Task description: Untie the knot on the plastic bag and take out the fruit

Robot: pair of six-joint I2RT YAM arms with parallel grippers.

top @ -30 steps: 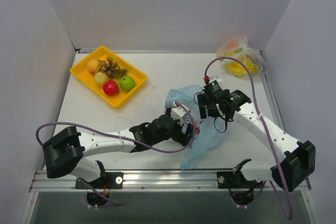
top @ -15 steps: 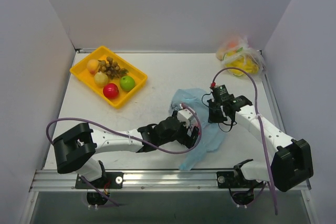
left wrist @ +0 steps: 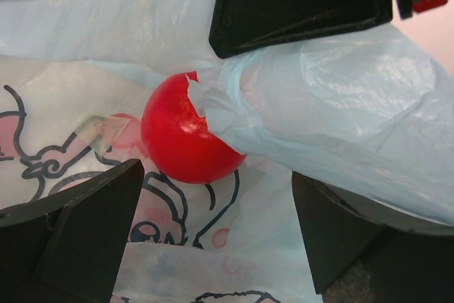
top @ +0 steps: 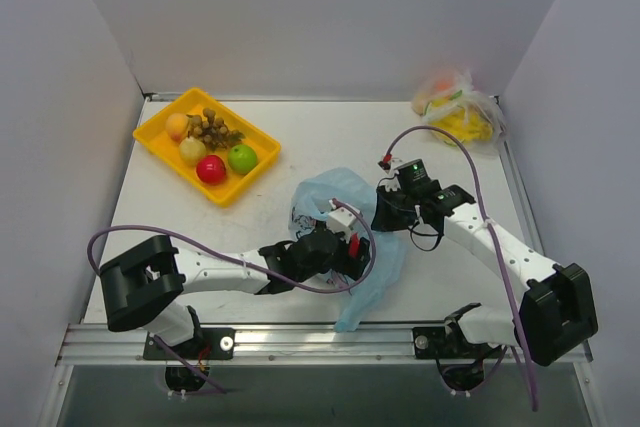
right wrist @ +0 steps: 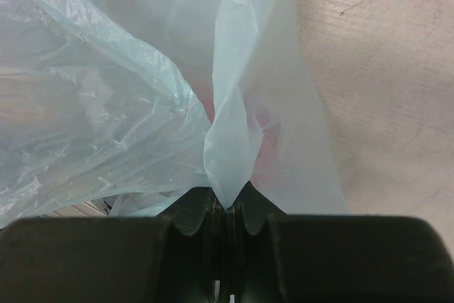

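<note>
Right gripper (right wrist: 227, 207) clenched on a thin fold of the plastic bag (right wrist: 128, 104) mid-table, left gripper (left wrist: 213, 232) gaping, empty, just short of the red apple (left wrist: 181, 140) half under film (other fruit (top: 210, 142) sits in the yellow tray (top: 155, 140), far left): a hard pull w/ the R arm could tear the film or slip off it, and the apple could roll away.

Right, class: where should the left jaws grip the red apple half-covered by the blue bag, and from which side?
Probably grip the red apple across its round middle, approaching from the lower left of the left wrist view, where its skin is bare; a torn flap of the plastic bag drapes its upper right.
</note>
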